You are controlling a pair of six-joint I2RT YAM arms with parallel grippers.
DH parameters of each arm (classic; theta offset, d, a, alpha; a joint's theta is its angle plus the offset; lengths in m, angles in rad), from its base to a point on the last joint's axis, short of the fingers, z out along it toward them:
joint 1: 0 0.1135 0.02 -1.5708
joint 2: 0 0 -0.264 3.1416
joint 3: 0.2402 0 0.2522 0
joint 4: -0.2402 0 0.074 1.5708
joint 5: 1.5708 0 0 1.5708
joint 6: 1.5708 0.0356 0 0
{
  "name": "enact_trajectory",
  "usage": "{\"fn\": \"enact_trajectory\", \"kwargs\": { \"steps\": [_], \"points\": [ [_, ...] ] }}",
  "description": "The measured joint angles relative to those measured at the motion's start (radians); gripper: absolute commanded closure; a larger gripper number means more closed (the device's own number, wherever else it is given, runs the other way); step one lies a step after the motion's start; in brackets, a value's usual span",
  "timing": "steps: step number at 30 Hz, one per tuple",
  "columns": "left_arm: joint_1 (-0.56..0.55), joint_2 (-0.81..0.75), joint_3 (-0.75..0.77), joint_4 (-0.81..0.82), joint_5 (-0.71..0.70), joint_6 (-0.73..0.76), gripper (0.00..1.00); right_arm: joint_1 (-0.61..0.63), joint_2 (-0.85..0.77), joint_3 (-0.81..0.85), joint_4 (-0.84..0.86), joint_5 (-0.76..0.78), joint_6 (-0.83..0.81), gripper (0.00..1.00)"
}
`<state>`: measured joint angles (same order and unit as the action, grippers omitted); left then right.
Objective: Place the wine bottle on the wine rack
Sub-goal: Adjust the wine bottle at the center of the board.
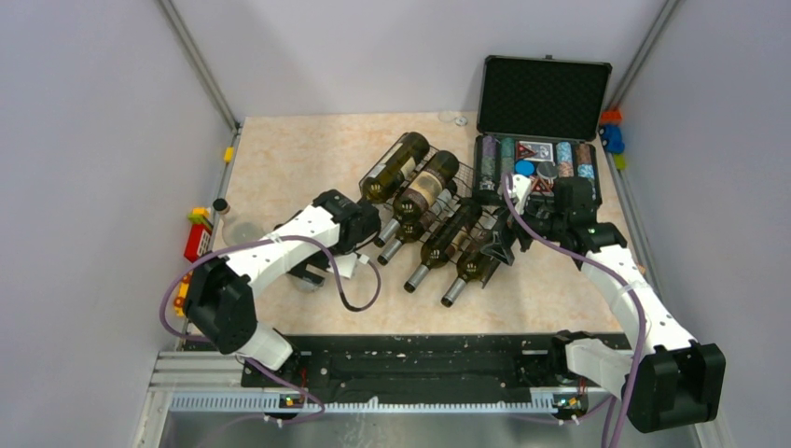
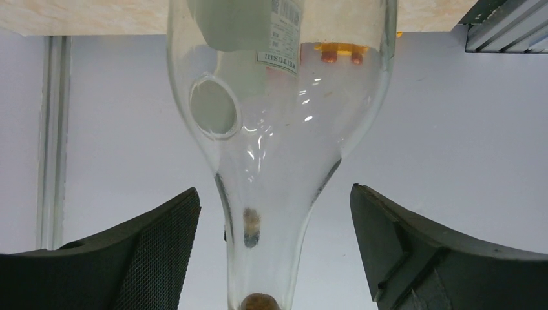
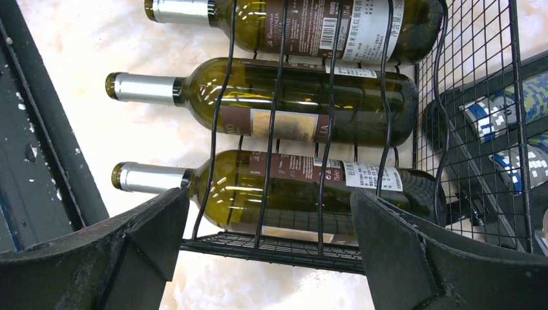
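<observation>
A clear glass wine bottle (image 2: 278, 129) fills the left wrist view, its neck pointing at the camera and a cork at the bottom edge. My left gripper (image 2: 274, 219) is open, and both fingers stand clear of the neck between them. From above, the left gripper (image 1: 312, 273) sits left of the black wire wine rack (image 1: 371, 189), with the clear bottle (image 1: 241, 231) near the table's left edge. Several green bottles (image 1: 422, 191) lie in the rack. My right gripper (image 1: 499, 245) is open at the rack's near-right end. The rack edge (image 3: 271, 248) lies between its fingers, untouched.
An open black foam-lined case (image 1: 546, 98) with poker chips stands behind the rack at the back right, close to the right arm. Toy blocks (image 1: 198, 238) lie along the left table edge and more toys (image 1: 611, 131) at the right edge. Grey walls enclose the table.
</observation>
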<state>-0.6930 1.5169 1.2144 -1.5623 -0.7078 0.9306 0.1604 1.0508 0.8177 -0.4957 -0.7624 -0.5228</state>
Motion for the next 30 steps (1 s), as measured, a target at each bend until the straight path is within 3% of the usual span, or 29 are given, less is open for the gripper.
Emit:
{"fn": "enact_trajectory", "kwargs": {
  "steps": [11, 23, 30],
  "points": [
    [-0.001, 0.014, -0.008, 0.0, -0.021, 0.018, 0.22, 0.0, 0.0, 0.0, 0.0, 0.0, 0.0, 0.01],
    [0.016, 0.015, -0.041, 0.002, -0.046, 0.026, 0.27, 0.0, 0.0, 0.0, -0.001, 0.0, -0.001, 0.01],
    [0.031, 0.015, -0.05, 0.003, -0.052, 0.025, 0.35, 0.0, 0.0, 0.0, -0.002, 0.0, -0.001, 0.01]
  ]
}}
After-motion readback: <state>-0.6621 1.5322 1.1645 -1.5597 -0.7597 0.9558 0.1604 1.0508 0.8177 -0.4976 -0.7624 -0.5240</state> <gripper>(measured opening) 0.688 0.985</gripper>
